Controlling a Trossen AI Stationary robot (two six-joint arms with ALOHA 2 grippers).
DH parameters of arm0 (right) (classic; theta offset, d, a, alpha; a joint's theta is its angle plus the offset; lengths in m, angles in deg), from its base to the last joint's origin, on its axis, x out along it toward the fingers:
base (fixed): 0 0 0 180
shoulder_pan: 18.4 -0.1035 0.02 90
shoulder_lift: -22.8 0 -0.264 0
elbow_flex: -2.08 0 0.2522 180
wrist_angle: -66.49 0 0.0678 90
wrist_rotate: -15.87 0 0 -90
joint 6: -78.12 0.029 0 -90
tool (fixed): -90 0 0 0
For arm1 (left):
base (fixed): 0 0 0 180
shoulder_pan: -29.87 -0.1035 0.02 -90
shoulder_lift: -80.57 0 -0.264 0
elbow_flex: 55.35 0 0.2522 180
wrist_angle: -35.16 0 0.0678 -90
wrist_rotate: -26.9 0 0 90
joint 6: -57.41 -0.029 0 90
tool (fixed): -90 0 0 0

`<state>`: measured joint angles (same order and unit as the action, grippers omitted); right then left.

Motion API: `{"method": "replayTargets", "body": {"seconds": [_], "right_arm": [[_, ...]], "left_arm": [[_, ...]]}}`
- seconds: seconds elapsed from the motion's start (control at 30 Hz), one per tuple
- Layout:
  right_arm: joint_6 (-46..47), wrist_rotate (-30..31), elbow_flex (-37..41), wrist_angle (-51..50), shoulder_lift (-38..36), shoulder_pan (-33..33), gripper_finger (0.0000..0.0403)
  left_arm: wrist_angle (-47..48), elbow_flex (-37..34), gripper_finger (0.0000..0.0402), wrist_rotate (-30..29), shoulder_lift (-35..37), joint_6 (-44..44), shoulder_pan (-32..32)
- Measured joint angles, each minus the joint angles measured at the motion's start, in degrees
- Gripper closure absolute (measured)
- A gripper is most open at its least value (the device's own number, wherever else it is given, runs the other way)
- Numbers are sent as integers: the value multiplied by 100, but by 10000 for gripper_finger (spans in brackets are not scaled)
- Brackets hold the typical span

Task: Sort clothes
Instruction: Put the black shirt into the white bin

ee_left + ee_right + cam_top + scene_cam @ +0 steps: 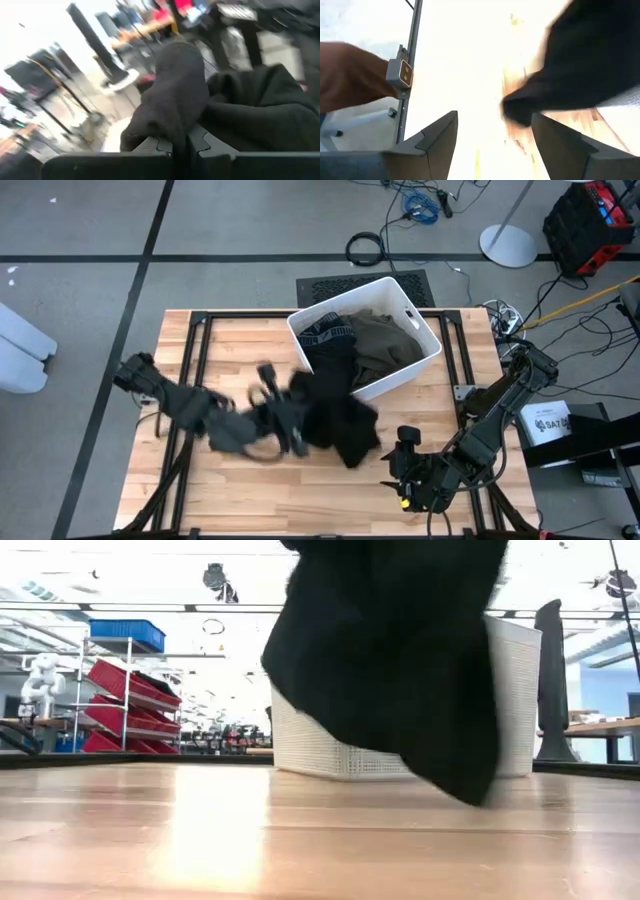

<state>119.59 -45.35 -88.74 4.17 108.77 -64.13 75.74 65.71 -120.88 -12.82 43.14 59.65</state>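
Nearest you, at the near right edge of the light wooden slatted table (240,500), your right gripper (402,470) waits with its fingers spread apart and nothing between them. Further in, around the middle of the table, your left gripper (180,145) has its fingers pressed together on a soft black fabric garment (335,415), which hangs from the pinch and drapes down toward the wood, its far end trailing up against the near wall of the white rectangular plastic bin (425,345). Beyond that, the bin at the far centre holds a dark olive-green garment (385,340) and another black piece with pale lettering (328,333), both bunched inside. You appear to be early in the sorting: one item is lifted clear but not laid anywhere, no separate piles show on the table, and at least two garments remain in the bin.
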Motion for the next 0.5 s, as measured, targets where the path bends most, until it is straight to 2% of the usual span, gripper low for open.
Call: {"method": "replayTargets", "body": {"seconds": [0.2, 0.3, 0.4, 0.5], "right_arm": [[-729, 14, 0, -72, -2, 150, 161], [-944, 31, 0, -108, -2, 315, 161], [-986, 302, 0, -218, -2, 476, 161], [-1107, 776, 0, -400, -2, 650, 161]], "left_arm": [[-2441, 1, 394, 131, 305, -2316, -860], [-3799, 1, 394, 722, 352, -3274, -1387], [-4898, 1, 394, 1708, 352, -4069, -1957], [-5326, 104, 394, 2659, 348, -3997, -2635]]}}
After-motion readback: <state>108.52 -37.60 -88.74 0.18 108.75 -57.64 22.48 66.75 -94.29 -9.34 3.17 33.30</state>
